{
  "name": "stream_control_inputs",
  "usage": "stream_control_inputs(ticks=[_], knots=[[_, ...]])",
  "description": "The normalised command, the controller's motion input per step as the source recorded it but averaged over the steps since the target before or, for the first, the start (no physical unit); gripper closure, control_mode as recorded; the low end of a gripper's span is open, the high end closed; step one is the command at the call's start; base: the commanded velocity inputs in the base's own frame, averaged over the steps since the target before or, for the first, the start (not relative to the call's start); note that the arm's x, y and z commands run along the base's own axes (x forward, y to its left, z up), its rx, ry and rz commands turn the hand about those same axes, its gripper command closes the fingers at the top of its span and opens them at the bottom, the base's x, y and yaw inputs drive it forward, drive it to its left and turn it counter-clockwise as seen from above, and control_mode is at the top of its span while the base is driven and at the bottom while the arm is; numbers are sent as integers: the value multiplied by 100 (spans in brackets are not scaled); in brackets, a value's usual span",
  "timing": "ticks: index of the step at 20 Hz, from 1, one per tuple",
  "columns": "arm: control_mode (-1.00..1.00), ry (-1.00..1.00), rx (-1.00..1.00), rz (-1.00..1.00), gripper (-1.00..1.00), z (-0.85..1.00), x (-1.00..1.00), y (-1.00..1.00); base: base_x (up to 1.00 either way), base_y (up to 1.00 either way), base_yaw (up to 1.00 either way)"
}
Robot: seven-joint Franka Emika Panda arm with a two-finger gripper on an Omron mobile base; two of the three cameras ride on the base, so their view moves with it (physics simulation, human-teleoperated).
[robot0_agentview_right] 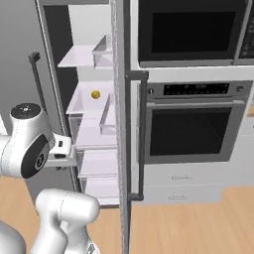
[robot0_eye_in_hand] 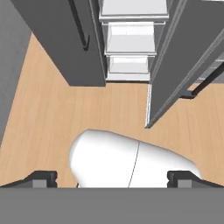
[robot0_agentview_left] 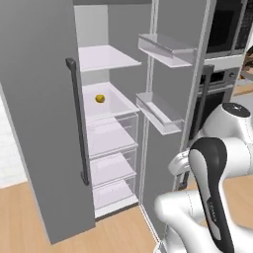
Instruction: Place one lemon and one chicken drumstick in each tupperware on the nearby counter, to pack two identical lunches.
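One yellow lemon point(robot0_agentview_left: 100, 98) lies on a white shelf inside the open fridge, about mid height; the right base view has the lemon point(robot0_agentview_right: 95, 94) left of the door edge. My gripper point(robot0_eye_in_hand: 113, 179) is open, its two dark fingertips point(robot0_eye_in_hand: 41, 178) far apart, and it points down at the wooden floor in front of the fridge with nothing between them. The arm is folded low, well below and in front of the lemon. The chicken drumstick and the tupperware are out of view. A light-brown sliver of counter point(robot0_agentview_left: 245, 90) shows at the far right.
The grey left fridge door point(robot0_agentview_left: 44, 123) with its dark handle point(robot0_agentview_left: 77, 118) is shut; the right door point(robot0_agentview_left: 173, 99) with its bins stands open. White shelves and clear drawers point(robot0_agentview_left: 111, 163) fill the fridge. A wall oven point(robot0_agentview_right: 191, 124) and microwave point(robot0_agentview_right: 191, 30) stand to the right.
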Motion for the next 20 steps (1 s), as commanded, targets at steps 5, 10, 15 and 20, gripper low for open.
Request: stream_control_inputs(ticks=[5,10,15,20], knots=[[100,0,0,0,-100,0,0,0,-73,57,0],[100,0,0,0,-100,0,0,0,39,29,0],[100,0,0,0,-100,0,0,0,95,0,-4],[100,0,0,0,-100,0,0,0,94,0,-5]])
